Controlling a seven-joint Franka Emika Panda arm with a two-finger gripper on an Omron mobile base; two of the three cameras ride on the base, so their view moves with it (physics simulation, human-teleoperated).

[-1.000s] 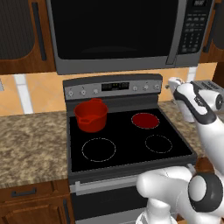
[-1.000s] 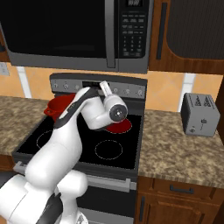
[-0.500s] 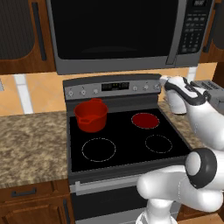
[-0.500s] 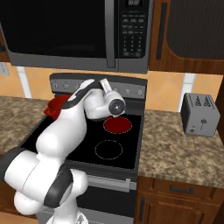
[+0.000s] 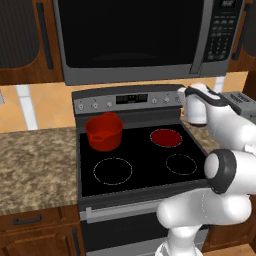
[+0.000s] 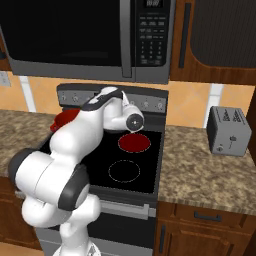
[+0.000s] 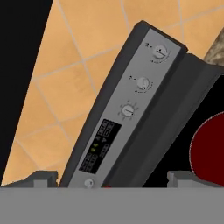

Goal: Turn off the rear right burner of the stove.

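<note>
Taking the stove (image 5: 142,165) as the landmark and reading from its left, the red pot (image 5: 104,132) sits on the rear left zone, the front left zone is a pale ring, and the digital display (image 5: 131,98) sits mid-panel on the grey control panel (image 5: 100,103). The rear right burner (image 5: 166,137) glows solid red, so by the look of it the heat is on and the task is not done. What has changed is the arm: a second ago the hand was already raised over the stove, well to the left of the toaster (image 6: 228,131); half a second ago it had swung inward; now the hand (image 5: 189,95) hovers above the cooktop, in front of the control panel. In the hand view the panel runs diagonally, with three knobs (image 7: 143,83) in a row beyond the display and the red zone at the right edge. The two fingertips (image 7: 43,178) stand well apart at the bottom of that view with nothing between them, so the hand is spread and holds nothing. Judged from this, the reach is closing on the right-hand knobs, but none is touched yet. Which knob governs the rear right burner cannot be read from the marks; choosing wrongly is the likely risk.
</note>
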